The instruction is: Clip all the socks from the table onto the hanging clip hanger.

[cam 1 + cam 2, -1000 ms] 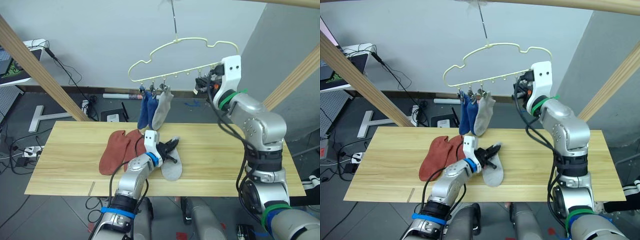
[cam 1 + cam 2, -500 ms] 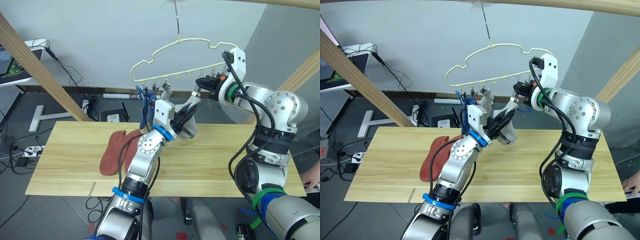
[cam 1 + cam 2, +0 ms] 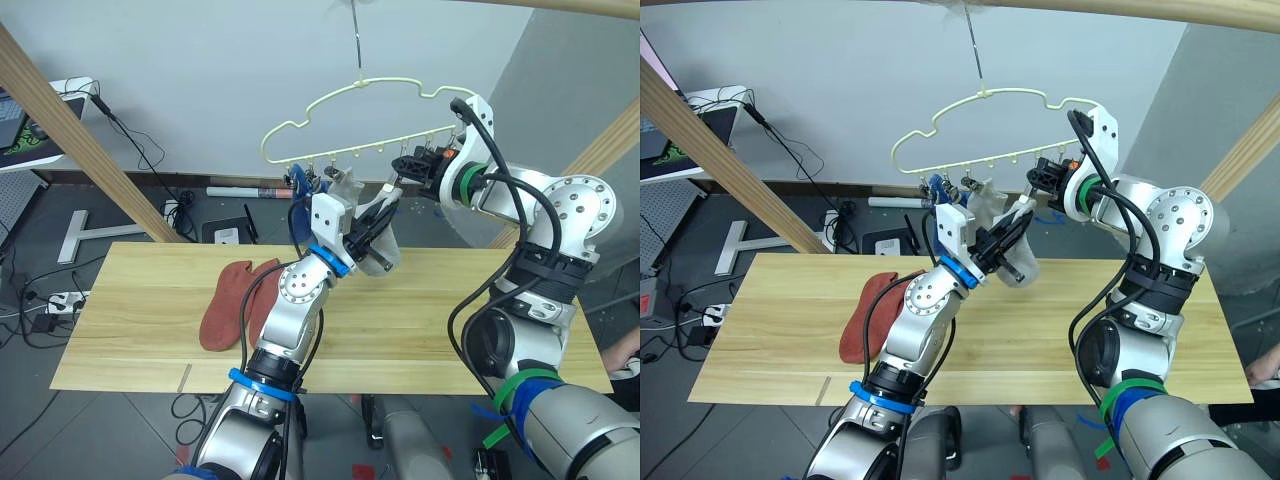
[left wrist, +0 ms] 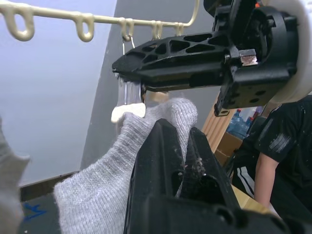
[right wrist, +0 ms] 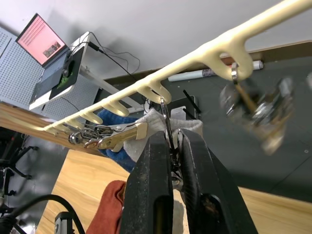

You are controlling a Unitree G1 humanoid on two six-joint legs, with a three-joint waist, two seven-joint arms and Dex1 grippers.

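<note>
Table (image 3: pixel 450 330): one, pale wood planks, long. Rust-red socks (image 3: pixel 228 300): two, lying flat and overlapping on the table's left half, well apart from both grippers. Clip hanger (image 3: pixel 340 110): one, cream wire with cloud outline, hung by its hook above the table's far edge, a row of small clips along its lower bar. Blue socks (image 3: pixel 298 182): on the hanger's left clips, largely hidden behind the left arm, so the count there cannot be told. Light grey sock on hanger (image 3: pixel 985 198): one, clipped just right of the blue. Left gripper (image 3: pixel 372 228): raised under the middle of the hanger, fingers closed on a second light grey sock (image 4: pixel 117 170), whose cuff is lifted up to a clip. Right gripper (image 3: pixel 403 172): at the hanger's right part, fingers pressed together on that dark metal clip (image 5: pixel 168 129), just above the sock's cuff. Person (image 4: pixel 280 146): one, dark sleeve, at far right.
</note>
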